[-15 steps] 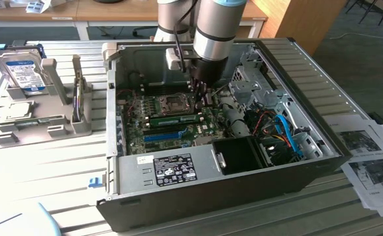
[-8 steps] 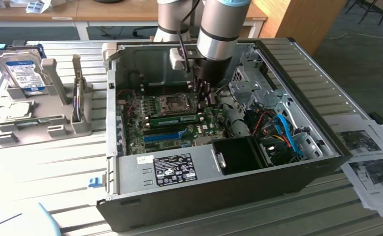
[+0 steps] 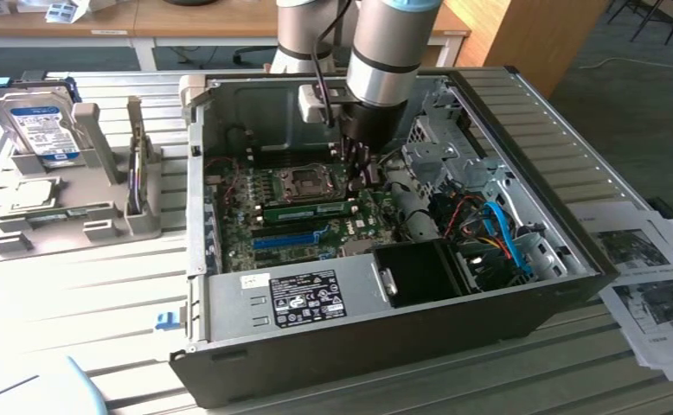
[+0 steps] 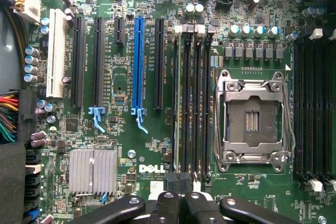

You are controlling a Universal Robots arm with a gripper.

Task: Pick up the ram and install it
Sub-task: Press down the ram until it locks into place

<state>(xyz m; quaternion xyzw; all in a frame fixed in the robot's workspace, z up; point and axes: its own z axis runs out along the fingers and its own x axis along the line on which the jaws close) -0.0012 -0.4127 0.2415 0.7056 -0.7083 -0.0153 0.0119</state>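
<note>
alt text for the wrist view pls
Looking straight down on a green motherboard inside the computer case, the shut pincer sits over a bank of black memory slots. Beside them are an empty silver CPU socket, a bright blue expansion slot and a small grey heatsink.

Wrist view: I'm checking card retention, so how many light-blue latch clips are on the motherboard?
2. One clip ends a long black slot; the other clip ends the blue slot. More may hide behind the pincer.
</note>
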